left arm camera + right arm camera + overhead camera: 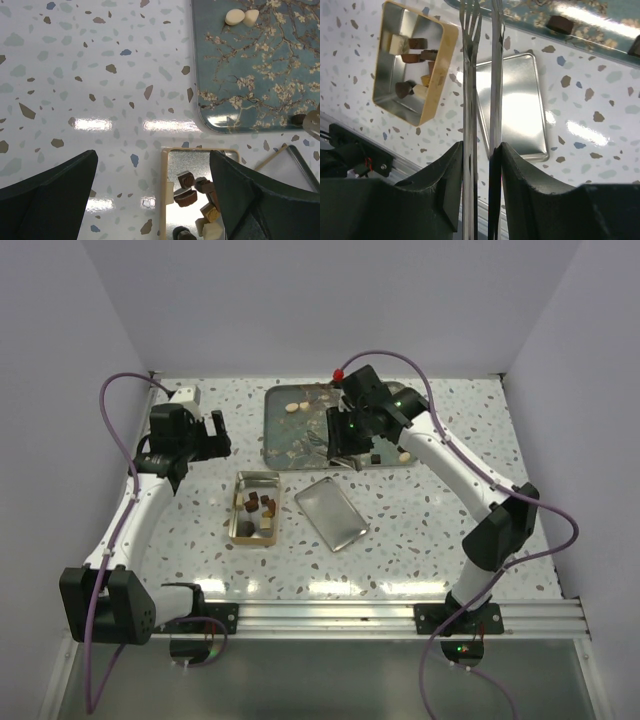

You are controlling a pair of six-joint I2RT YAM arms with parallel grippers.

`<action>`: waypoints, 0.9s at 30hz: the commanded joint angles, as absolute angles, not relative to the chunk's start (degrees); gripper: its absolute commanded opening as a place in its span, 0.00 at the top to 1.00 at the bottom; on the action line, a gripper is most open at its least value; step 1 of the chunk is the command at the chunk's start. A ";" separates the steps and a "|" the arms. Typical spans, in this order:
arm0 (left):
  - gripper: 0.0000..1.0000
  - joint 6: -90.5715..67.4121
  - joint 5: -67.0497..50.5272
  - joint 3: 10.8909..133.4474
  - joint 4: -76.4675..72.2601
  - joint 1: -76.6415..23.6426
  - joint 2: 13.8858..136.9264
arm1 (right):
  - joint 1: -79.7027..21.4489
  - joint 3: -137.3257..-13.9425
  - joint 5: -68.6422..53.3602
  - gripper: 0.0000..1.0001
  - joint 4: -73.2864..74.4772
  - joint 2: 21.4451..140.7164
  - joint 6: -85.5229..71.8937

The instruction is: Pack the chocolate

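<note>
The gold tin [256, 508] stands open on the table with several brown and tan chocolate pieces [258, 507] inside; it also shows in the left wrist view [168, 200] and the right wrist view [440, 65]. More chocolate lies on the teal blossom tray [290, 440]: two cream pieces [297, 407], at least two dark ones [375, 456] and a tan one [404, 455]. My right gripper [345, 445] is shut on metal tongs [480, 75], held over the tray's near edge; nothing shows between their tips. My left gripper [207, 432] is open and empty, left of the tray and beyond the tin.
The tin's silver lid [332, 512] lies flat to the right of the tin. Grey walls close the back and both sides. An aluminium rail [400, 615] runs along the near edge.
</note>
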State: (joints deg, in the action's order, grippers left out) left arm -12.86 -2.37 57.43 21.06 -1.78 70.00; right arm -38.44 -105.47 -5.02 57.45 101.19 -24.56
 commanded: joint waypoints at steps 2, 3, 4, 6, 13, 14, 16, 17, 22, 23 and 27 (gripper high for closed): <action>0.00 -13.01 -2.90 57.57 19.60 -1.23 68.64 | -37.18 -101.26 -2.90 0.63 55.99 97.12 -23.03; 0.00 -12.92 -2.90 57.66 19.69 -1.23 68.64 | -36.48 -99.77 -2.55 0.63 55.81 96.95 -22.85; 0.00 -13.01 -2.81 57.66 19.51 -1.23 68.64 | -36.30 -99.06 -2.11 0.63 55.46 96.86 -22.50; 0.00 -13.01 -2.99 57.57 19.51 -1.23 68.64 | -35.60 -97.48 -1.58 0.63 55.02 96.77 -22.41; 0.00 -13.01 -2.99 57.57 19.60 -1.23 68.55 | -34.89 -94.40 -0.09 0.61 53.26 96.59 -22.94; 0.00 -13.01 -2.99 57.57 19.60 -1.14 68.47 | -34.81 -94.22 -0.09 0.61 53.09 96.68 -23.03; 0.00 -13.01 -2.90 57.48 19.69 -1.23 68.47 | -34.72 -93.78 0.96 0.61 52.47 96.85 -23.20; 0.00 -13.01 -2.90 57.48 19.69 -1.23 68.47 | -34.46 -93.61 0.97 0.61 52.30 96.94 -23.20; 0.00 -12.92 -2.90 57.39 19.60 -1.23 68.38 | -34.28 -92.99 1.41 0.61 51.77 97.91 -23.12; 0.00 -13.01 -2.90 57.39 19.60 -1.23 68.38 | -34.02 -92.64 1.41 0.60 51.77 98.08 -23.12; 0.00 -12.92 -2.81 57.39 19.60 -1.23 68.29 | -33.66 -92.02 2.11 0.59 51.33 98.35 -23.03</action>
